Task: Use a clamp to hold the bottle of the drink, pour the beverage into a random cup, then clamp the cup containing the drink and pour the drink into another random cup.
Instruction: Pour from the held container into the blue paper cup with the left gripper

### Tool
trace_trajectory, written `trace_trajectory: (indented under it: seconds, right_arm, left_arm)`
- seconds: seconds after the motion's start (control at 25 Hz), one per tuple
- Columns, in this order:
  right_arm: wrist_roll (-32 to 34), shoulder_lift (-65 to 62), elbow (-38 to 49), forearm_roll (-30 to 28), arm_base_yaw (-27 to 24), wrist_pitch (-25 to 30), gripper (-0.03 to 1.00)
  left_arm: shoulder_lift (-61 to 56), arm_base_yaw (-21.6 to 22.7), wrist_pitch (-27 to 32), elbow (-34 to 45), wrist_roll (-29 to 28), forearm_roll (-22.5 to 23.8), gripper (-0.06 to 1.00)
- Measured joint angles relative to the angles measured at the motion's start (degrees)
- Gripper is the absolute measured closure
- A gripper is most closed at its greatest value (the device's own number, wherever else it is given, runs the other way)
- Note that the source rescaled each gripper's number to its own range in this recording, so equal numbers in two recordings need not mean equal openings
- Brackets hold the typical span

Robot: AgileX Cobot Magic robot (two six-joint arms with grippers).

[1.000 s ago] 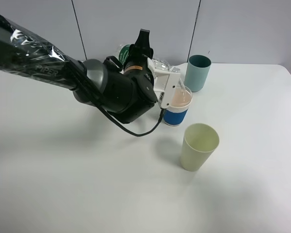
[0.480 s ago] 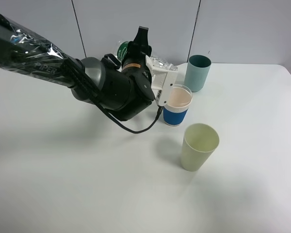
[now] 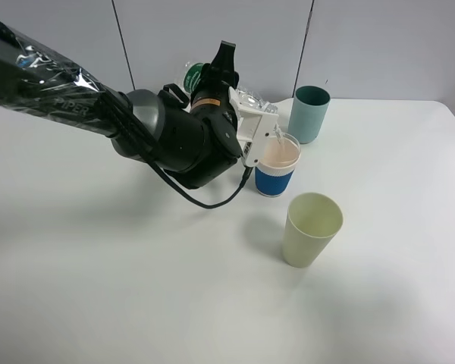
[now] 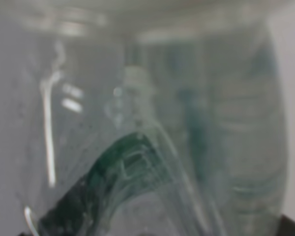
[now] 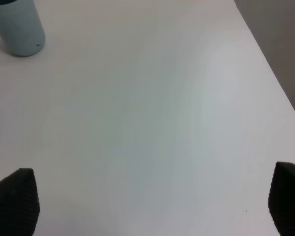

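In the exterior high view my left gripper (image 3: 252,125), white-jawed on the bulky black arm, is shut on the clear bottle (image 3: 250,98), which lies tipped with its green label (image 3: 191,74) to the back. Its mouth hangs over the blue-banded cup (image 3: 277,171), and a thin stream runs to the cup's rim. The left wrist view is filled by the blurred bottle (image 4: 152,147). The teal cup (image 3: 309,114) stands upright behind the banded cup and shows again as the teal cup (image 5: 18,24) in the right wrist view. My right gripper (image 5: 150,199) is open over bare table.
A pale yellow-green cup (image 3: 311,229) stands upright in front of the banded cup. The white table (image 3: 98,288) ends at a grey wall behind, and its right edge (image 5: 265,64) shows in the right wrist view. A black cable (image 3: 212,205) hangs under the left wrist.
The left arm with the bottle has barely moved. The stream, gone half a second ago, shows again at the banded cup's rim.
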Motion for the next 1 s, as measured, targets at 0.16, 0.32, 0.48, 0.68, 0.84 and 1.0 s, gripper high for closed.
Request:
trace_trajectory:
  seconds: [0.16,0.32,0.48,0.68,0.84,1.0]
  right_arm:
    - [0.00,0.00,0.00,0.00,0.00,0.00,0.09]
    - [0.00,0.00,0.00,0.00,0.00,0.00,0.09]
    - [0.00,0.00,0.00,0.00,0.00,0.00,0.09]
    - [0.00,0.00,0.00,0.00,0.00,0.00,0.09]
    - [0.00,0.00,0.00,0.00,0.00,0.00,0.09]
    - [0.00,0.00,0.00,0.00,0.00,0.00,0.09]
  left_arm:
    - [0.00,0.00,-0.60,0.00,0.61,0.27,0.92]
    - [0.00,0.00,-1.75,0.00,0.89,1.72,0.92]
    - [0.00,0.00,-1.93,0.00,1.84,2.93,0.92]
    - [0.00,0.00,-2.04,0.00,2.13,4.22,0.92]
    - [0.00,0.00,-2.10,0.00,2.64,4.67,0.92]
    - [0.00,0.00,-2.14,0.00,3.42,5.76,0.92]
